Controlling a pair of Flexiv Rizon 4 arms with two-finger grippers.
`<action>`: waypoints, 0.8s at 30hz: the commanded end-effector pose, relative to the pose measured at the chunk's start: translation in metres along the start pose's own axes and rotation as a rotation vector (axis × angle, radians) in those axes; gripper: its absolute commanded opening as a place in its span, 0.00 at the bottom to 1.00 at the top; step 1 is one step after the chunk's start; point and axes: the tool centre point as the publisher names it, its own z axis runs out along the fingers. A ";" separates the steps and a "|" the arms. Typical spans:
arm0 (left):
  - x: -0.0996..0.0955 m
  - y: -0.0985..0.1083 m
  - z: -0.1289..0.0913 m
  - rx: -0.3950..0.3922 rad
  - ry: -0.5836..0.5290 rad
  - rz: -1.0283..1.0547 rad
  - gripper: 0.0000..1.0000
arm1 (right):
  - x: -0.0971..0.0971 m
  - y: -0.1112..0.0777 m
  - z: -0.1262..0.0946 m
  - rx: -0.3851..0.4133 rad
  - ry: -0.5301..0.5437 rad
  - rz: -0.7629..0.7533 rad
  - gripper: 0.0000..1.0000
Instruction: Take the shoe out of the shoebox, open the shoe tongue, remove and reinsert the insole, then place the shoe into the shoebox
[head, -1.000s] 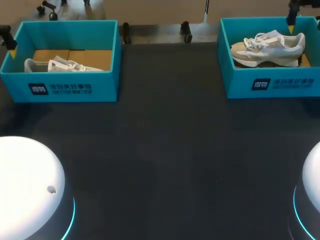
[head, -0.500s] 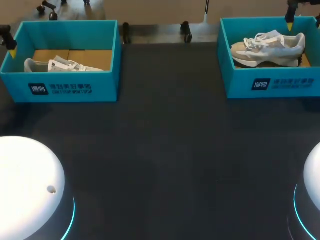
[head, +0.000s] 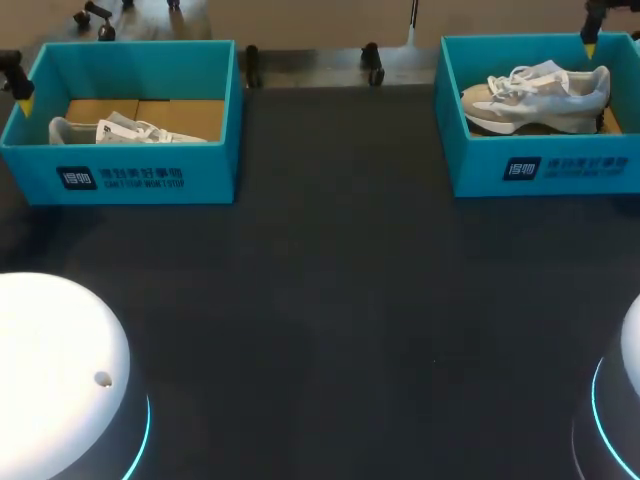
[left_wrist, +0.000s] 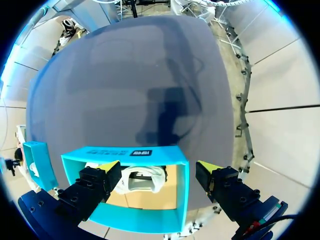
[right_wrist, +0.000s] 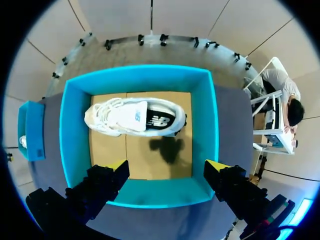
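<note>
Shoe (head: 537, 98) in right shoebox (head: 480, 165), other shoe (head: 120, 131) half hidden

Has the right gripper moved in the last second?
Yes, the right gripper moved slightly rightward along the far wall of the right shoebox.

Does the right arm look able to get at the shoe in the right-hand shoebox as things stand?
Probably yes: the right gripper hangs open above the lidless shoebox, and nothing covers the shoe.
</note>
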 end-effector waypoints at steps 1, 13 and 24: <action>0.000 -0.001 0.000 -0.003 0.001 0.001 1.00 | -0.008 0.024 0.025 0.033 0.018 0.005 1.00; 0.000 -0.001 0.000 -0.003 0.001 0.001 1.00 | -0.008 0.024 0.025 0.033 0.018 0.005 1.00; 0.000 -0.001 0.000 -0.003 0.001 0.001 1.00 | -0.003 0.037 0.051 0.056 0.013 0.017 1.00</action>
